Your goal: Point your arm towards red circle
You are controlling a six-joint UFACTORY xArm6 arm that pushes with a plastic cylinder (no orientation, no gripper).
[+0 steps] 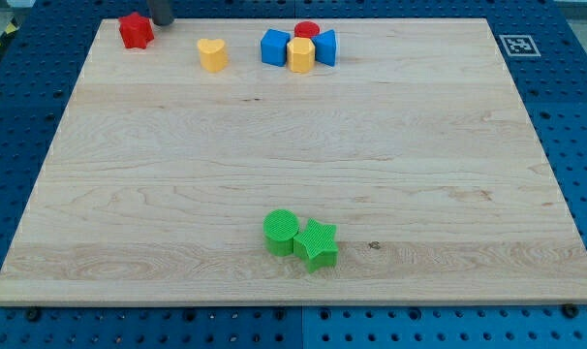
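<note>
camera view: my tip [162,21] beside red star [136,30], well left of red circle [307,31]; no pincer shows.

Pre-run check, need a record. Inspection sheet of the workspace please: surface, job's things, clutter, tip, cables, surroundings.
Surface: wooden board, flat, no damage seen.
Job's things: red circle at the view's top, just behind the yellow block, flanked by two blue blocks.
Clutter: red star top left; yellow heart; green circle touching green star near the bottom.
My tip: my tip at the top edge, just right of the red star, far left of the red circle.
Cables: nothing seen.
Surroundings: blue pegboard; marker tag at the top right.
</note>
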